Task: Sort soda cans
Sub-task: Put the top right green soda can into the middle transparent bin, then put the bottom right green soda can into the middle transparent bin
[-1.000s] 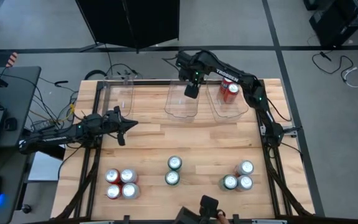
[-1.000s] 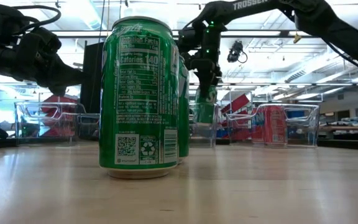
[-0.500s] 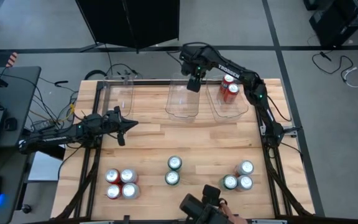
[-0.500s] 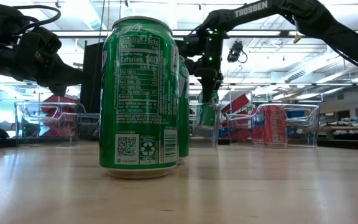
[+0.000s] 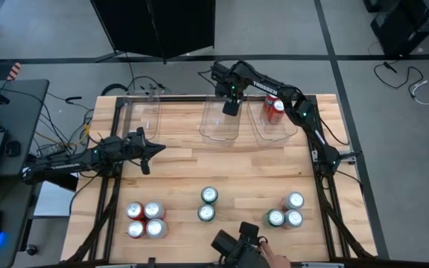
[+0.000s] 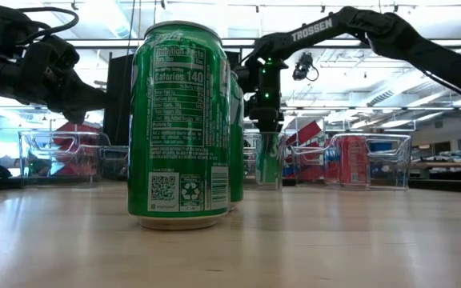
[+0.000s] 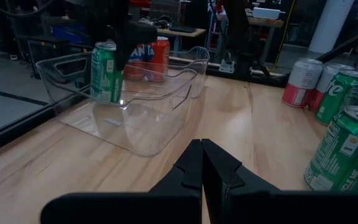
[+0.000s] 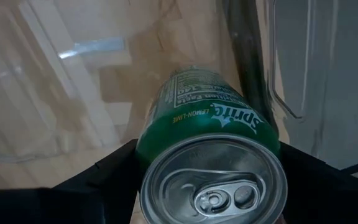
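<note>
Three bins along the table's far edge: left bin, middle bin, right bin. Right gripper sits over the middle bin's far end w/ a can clamped btwn its fingers. Two cans in the right bin. Left gripper at table's left, near the left bin. Near edge: four cans left, two centre, three right.
</note>
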